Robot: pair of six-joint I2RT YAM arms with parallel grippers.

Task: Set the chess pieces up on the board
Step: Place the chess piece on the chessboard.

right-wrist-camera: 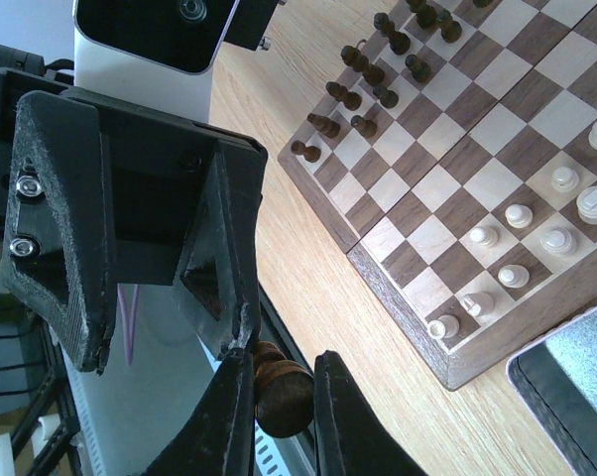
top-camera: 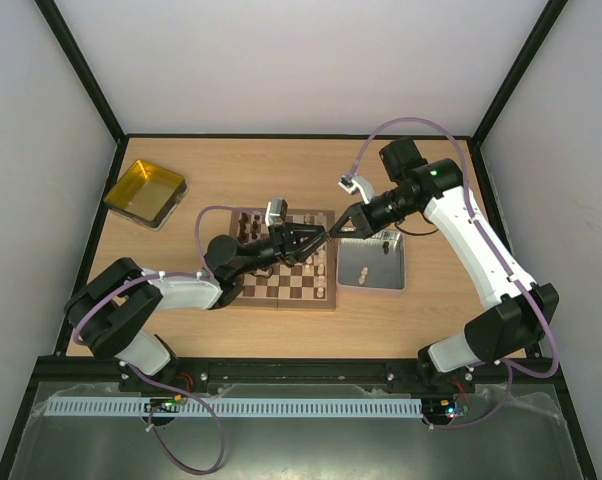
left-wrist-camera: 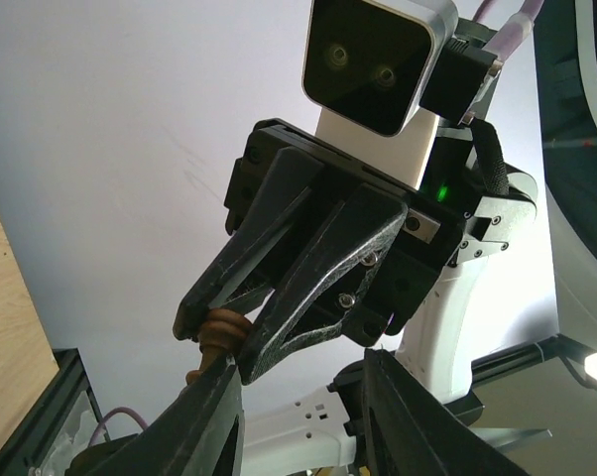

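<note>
Pale wood tabletop (top-camera: 431,310) inside white walls is what I see from my remote seat. My right gripper (right-wrist-camera: 282,362) is pinching a dark brown chess piece (right-wrist-camera: 282,397) between its fingertips, in the air above the far right part of the board (top-camera: 281,303). The left gripper (right-wrist-camera: 172,345) faces it tip to tip with its fingers spread. One fingertip (right-wrist-camera: 241,332) is just beside the top of the piece, and I cannot tell whether they touch.

On the board below, dark pieces (right-wrist-camera: 368,69) crowd its left edge and pale pieces (right-wrist-camera: 517,238) line its right edge. A grey metal tray (top-camera: 366,283) sits just beside the board on the right. A yellow tray (top-camera: 141,185) lies well apart at the far left.
</note>
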